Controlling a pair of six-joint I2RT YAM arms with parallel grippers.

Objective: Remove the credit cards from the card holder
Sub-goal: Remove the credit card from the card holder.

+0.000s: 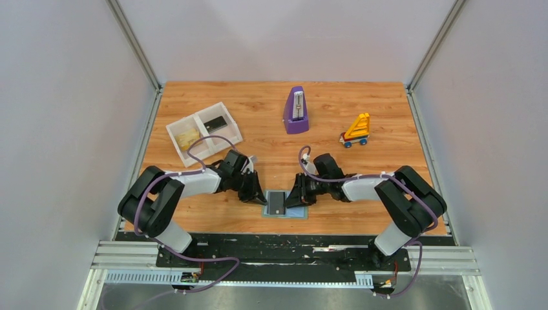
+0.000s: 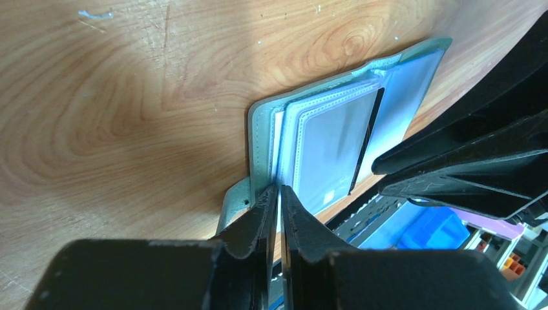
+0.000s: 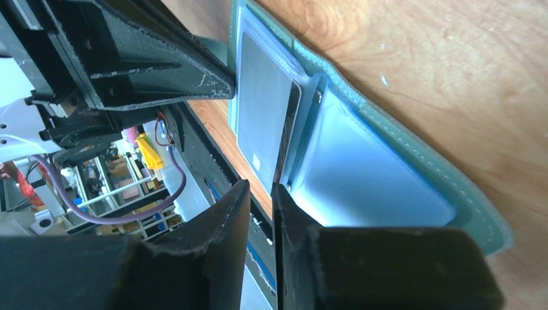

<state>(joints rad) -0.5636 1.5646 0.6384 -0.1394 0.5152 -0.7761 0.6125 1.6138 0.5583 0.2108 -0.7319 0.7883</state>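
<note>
Wooden table (image 1: 368,207) bears card holder (image 1: 294,213), tray (image 1: 194,114), metronome (image 1: 296,111), toy (image 1: 356,130).

Purple metronome (image 1: 296,111), toy truck (image 1: 356,131), white tray (image 1: 194,115) on wooden table (image 1: 388,103).

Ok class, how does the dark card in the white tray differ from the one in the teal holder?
The tray card lies loose in the right-hand compartment of the white tray; the holder card sits in a clear pocket of the open card holder. The tray card is at the back left; the holder card is near the front edge, between the left gripper and right gripper. Both are dark, flat rectangles.
</note>
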